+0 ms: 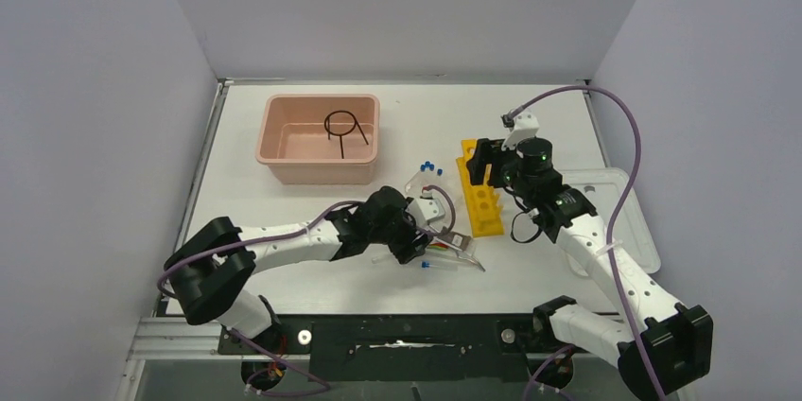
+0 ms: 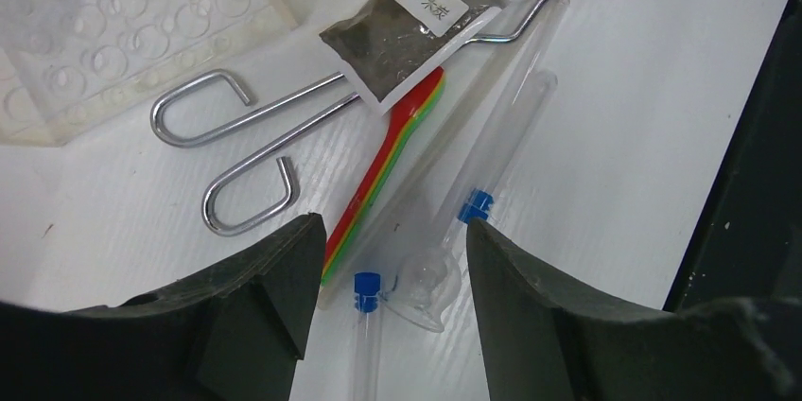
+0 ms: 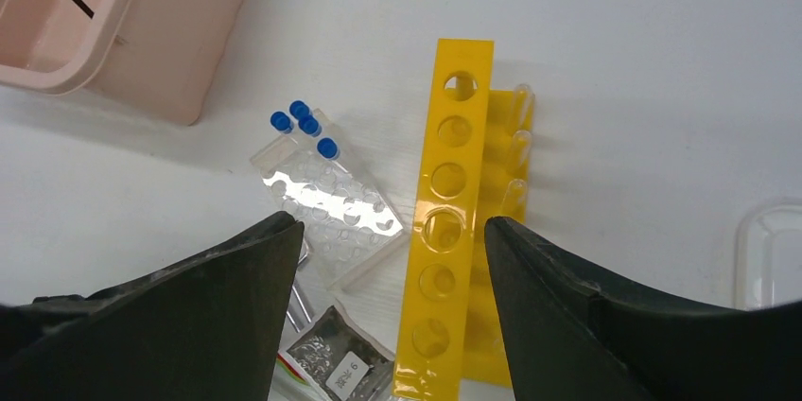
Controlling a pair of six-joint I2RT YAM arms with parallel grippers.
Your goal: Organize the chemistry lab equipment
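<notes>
Left pincer point(image 2: 392, 231) open & empty over blue-capped clear tubes point(image 2: 511, 127) lying on surface point(image 2: 643, 136) by thin coloured sticks point(image 2: 378, 179): prob. light, slick, brittle, so grip mid-barrel gently; right pincer point(image 3: 392, 231) open, empty, above yellow holed rack point(image 3: 452, 153).

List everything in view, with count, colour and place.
pink rectangular tub: one, pink, table's far left.
black wire ring with stem: one, black, inside tub.
yellow holed rack: one, yellow, lying mid-table.
clear tube rack: one, clear, left of yellow rack.
blue-capped clear tubes: four at clear rack, two loose by left gripper.
metal tongs: one, silver, centre.
powder sachet: one, dark, white label, across tongs.
thin coloured sticks: stack, red-yellow-green, beside tongs.
white rectangular lid: one, right edge.
left gripper: open, over loose tubes.
right gripper: open, over racks.
</notes>
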